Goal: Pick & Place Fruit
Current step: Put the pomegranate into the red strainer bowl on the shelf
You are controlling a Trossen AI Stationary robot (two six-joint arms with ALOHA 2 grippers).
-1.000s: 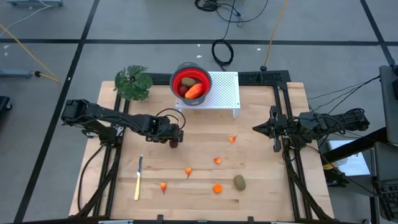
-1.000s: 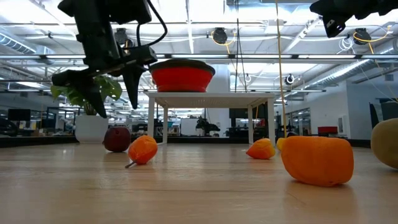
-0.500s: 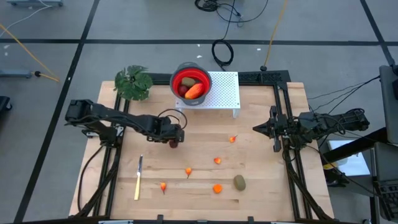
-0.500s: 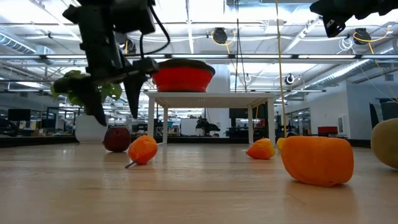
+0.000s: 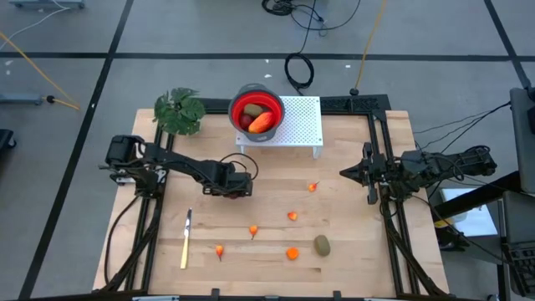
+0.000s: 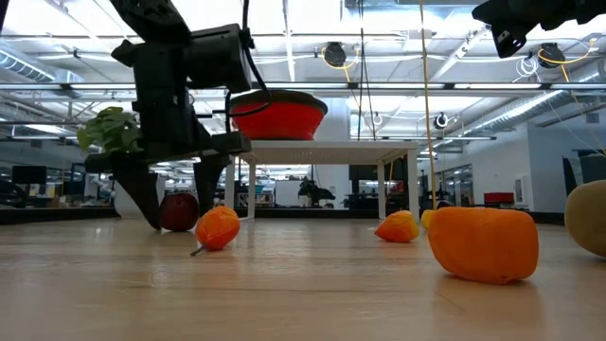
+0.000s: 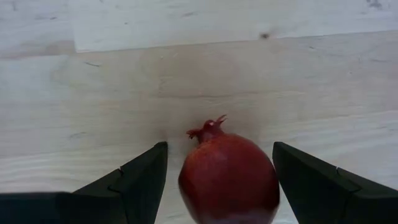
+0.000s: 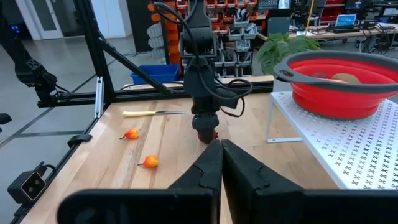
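Lowered since the earlier frames, the left gripper (image 6: 178, 201) now stands with its spread fingers (image 7: 142, 180) on either side of a dark red pomegranate (image 7: 229, 175), straddling it without clenching; the fruit sits on the tabletop (image 5: 351, 209) a little toward the left edge from the middle. In the low view the fingertips reach down to the wood around the fruit. The right gripper (image 5: 344, 173) waits near the right edge, clenched on nothing. A red bowl (image 5: 256, 112) on a white perforated stand (image 5: 303, 123) at the far edge holds an elongated red-orange piece (image 5: 262, 122) and an olive-brown oval (image 5: 253, 109). Several tiny orange fruits (image 5: 292, 216) lie scattered between the middle and the near edge, with another olive-brown oval (image 5: 322, 245) beside them. A pale-yellow knife (image 5: 185, 239) lies toward the near left corner, and a green plant (image 5: 179, 110) stands at the far left corner.
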